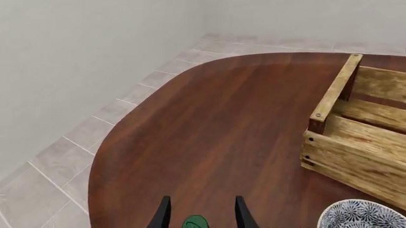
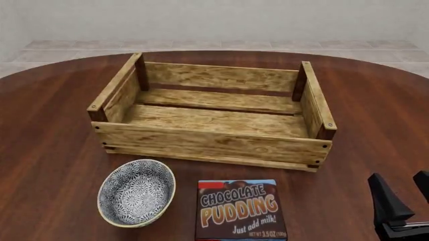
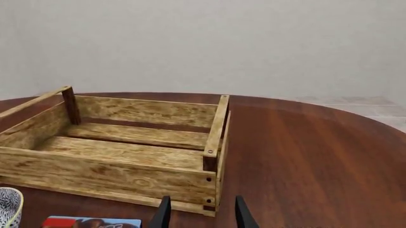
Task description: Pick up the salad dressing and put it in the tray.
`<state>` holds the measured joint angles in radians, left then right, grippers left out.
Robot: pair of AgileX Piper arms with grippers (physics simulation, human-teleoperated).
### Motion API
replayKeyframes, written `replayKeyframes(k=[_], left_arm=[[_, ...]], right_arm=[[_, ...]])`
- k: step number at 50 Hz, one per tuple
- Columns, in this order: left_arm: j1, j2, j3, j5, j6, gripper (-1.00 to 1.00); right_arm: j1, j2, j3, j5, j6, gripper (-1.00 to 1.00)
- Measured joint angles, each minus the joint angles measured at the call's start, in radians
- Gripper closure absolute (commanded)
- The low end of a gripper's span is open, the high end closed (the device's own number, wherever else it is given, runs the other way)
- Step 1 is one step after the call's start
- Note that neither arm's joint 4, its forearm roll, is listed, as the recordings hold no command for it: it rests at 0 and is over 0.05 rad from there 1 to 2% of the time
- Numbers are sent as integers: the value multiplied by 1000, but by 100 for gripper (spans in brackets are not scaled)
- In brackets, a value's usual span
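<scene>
The left hand [image 1: 198,216] is showing the salad dressing [image 1: 195,222]'s green cap between its parted fingers, grip unclear, the right hand [image 3: 198,211] is hanging open and empty near the "CHOCOLATE PUDDING, Just add milk!" box [image 2: 240,211], and the tray [image 2: 213,144] is sitting farther along the table [image 2: 54,150].

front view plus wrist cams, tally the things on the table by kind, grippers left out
wooden crate: 1
patterned bowl: 1
chocolate pudding box: 1
bottle, only its green cap shows, between the left gripper's fingers: 1
total: 4
</scene>
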<state>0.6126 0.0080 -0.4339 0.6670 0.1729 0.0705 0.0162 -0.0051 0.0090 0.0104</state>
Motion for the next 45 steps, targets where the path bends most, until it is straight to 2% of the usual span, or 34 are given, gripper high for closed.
replayKeyframes(k=[45], left_arm=[[77,-5,133,-32,30,-100]], right_arm=[[0,2,0,5,-4,-100]])
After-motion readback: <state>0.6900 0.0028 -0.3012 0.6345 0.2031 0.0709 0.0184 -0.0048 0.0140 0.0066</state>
